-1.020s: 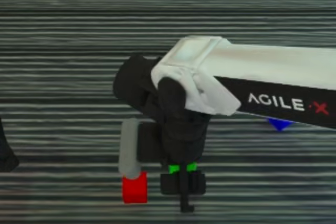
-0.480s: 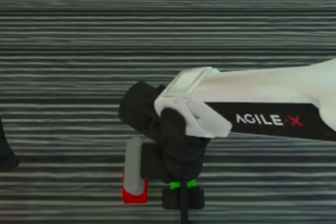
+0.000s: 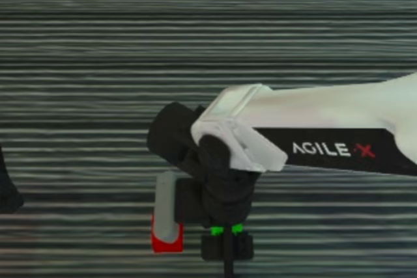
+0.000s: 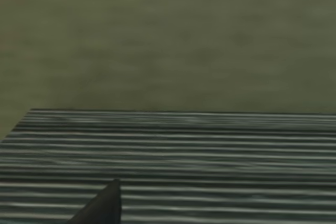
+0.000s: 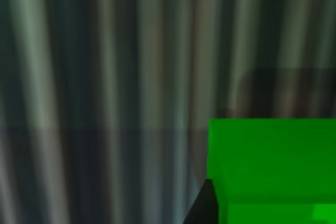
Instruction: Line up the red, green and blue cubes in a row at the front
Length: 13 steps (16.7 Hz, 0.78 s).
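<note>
Now: green cube gripped at front edge

Right gripper (image 3: 226, 244) clamped on green cube (image 3: 227, 229), low at table (image 3: 85, 63) front, just right of red cube (image 3: 167, 244). Left arm parked at left edge; fingers — cannot tell.

Green cube (image 3: 227, 229) mostly covered by the right arm's tool (image 3: 227, 247), only a thin strip showing from above, red cube (image 3: 167, 242) half under a grey wrist part, cut off at the right wrist view's edge, blue cube hidden, left arm (image 3: 6, 190) cropped at the edge.
</note>
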Each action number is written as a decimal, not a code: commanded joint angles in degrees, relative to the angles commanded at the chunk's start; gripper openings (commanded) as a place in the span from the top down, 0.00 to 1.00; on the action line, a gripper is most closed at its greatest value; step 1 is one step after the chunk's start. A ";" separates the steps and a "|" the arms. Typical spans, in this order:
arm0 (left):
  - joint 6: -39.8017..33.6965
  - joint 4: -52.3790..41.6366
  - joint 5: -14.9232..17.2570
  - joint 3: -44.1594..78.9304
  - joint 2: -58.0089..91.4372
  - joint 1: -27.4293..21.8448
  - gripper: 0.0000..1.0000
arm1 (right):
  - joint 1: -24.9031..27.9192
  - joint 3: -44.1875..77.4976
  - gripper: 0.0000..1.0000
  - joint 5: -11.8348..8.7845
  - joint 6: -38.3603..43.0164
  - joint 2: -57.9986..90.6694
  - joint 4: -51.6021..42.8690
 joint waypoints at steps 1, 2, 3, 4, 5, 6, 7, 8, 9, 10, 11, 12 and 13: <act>0.00 0.00 0.00 0.00 0.00 0.00 0.00 | 0.00 0.00 0.32 0.00 0.00 0.00 0.00; 0.00 0.00 0.00 0.00 0.00 0.00 0.00 | 0.00 0.00 0.25 0.00 0.00 0.00 0.00; 0.00 0.00 0.00 0.00 0.00 0.00 0.00 | 0.00 0.00 0.17 0.00 0.00 0.00 0.00; 0.00 0.00 0.00 0.00 0.00 0.00 0.00 | 0.00 0.00 0.10 0.00 0.00 0.00 0.00; 0.00 0.00 0.00 0.00 0.00 0.00 0.00 | 0.00 0.00 0.02 0.00 0.00 0.00 0.00; 0.00 0.00 0.00 0.00 0.00 0.00 0.00 | 0.00 0.00 0.00 0.00 0.00 0.00 0.00; 0.00 0.00 0.00 0.00 0.00 0.00 0.00 | 0.00 0.00 0.00 0.00 0.00 0.00 0.00; 0.00 0.00 0.00 0.00 0.00 0.00 0.00 | 0.00 0.00 0.00 0.00 0.00 0.00 0.00; 0.00 0.00 0.00 0.00 0.00 0.00 0.00 | 0.00 0.00 0.00 0.00 0.00 0.00 0.00; 0.00 0.00 0.00 0.00 0.00 0.00 0.00 | 0.00 0.00 0.00 0.00 0.00 0.00 0.00; 0.00 0.00 0.00 0.00 0.00 0.00 0.00 | 0.00 0.00 0.00 0.00 0.00 0.00 0.00; 0.00 0.00 0.00 0.00 0.00 0.00 0.00 | 0.00 0.00 0.00 0.00 0.00 0.00 0.00; 0.00 0.00 0.00 0.00 0.00 0.00 0.00 | 0.00 0.00 0.00 0.00 0.00 0.00 0.00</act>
